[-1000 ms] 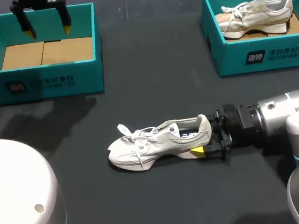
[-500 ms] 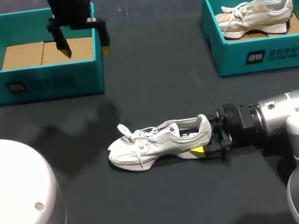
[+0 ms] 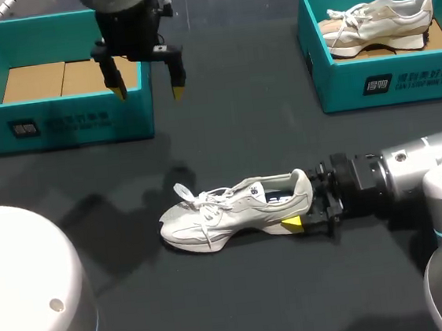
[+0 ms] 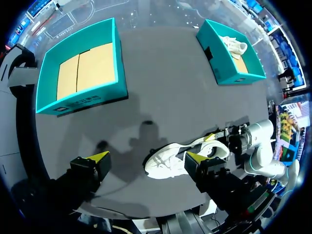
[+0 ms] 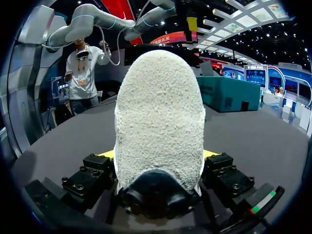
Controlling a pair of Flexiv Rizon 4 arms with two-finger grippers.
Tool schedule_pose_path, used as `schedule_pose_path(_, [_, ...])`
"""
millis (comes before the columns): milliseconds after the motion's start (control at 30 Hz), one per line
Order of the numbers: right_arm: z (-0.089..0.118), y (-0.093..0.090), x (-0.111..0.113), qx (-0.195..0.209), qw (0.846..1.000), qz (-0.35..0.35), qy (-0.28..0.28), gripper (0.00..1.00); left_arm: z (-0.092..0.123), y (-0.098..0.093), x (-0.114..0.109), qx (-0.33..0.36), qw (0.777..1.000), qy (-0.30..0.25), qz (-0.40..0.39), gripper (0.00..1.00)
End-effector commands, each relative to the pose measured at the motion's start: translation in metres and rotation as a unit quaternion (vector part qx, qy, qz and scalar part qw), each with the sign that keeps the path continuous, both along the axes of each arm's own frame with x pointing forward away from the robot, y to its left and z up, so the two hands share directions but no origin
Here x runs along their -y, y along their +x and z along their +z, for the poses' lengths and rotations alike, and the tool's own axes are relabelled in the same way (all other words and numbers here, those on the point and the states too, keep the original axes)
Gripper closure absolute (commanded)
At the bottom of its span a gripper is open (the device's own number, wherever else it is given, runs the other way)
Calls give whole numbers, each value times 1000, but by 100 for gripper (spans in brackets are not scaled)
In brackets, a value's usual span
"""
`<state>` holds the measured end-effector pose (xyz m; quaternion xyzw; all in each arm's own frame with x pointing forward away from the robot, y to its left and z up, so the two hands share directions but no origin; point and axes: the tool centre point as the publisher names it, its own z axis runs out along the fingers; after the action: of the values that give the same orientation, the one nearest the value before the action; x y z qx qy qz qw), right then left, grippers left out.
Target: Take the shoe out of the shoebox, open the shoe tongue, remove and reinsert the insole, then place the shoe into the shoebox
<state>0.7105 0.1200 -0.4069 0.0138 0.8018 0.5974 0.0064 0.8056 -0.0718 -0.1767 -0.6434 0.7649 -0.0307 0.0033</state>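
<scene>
At the left, the left box (image 3: 74,121) stands on the desk (image 3: 248,123) with only its cardboard floor showing, so step one, shoe removal, is judged complete. The left end effector (image 3: 148,92) hangs above the desk just beside that box's right wall. Its fingers point down and are spread wide, and it holds nothing. In the left wrist view the shoe lies ahead of and below these fingers, well apart from them. The shoe (image 3: 233,209) rests sole-down in the middle of the desk, toe toward the left box and heel toward the right arm, laces loose over the tongue. The right end effector (image 3: 303,208) lies low along the desk and is closed onto the heel. The right wrist view shows the heel collar seated between both fingers, one on each side. At the far right, the right box (image 3: 402,83) contains a second shoe (image 3: 379,16), which is not involved. The step in hand is judged to be opening the tongue. The next move calls for lowering the left end effector to the lace area, narrowing its fingers and pinching the tongue edge. The right end effector should anchor the heel so the shoe does not slide.
</scene>
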Motion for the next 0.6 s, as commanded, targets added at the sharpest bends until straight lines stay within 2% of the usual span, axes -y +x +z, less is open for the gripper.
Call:
schedule_pose_path(33, [1, 0, 0, 0, 1000, 0, -2, 100, -1, -1, -1, 1, 1000, -1, 0, 0])
schedule_pose_path(300, [1, 0, 0, 0, 1000, 0, -2, 100, -36, -41, 43, -24, 1000, 13, -8, 0])
schedule_pose_path(600, [1, 0, 0, 0, 1000, 0, -2, 100, -62, -72, 92, -27, 999, 43, 20, 0])
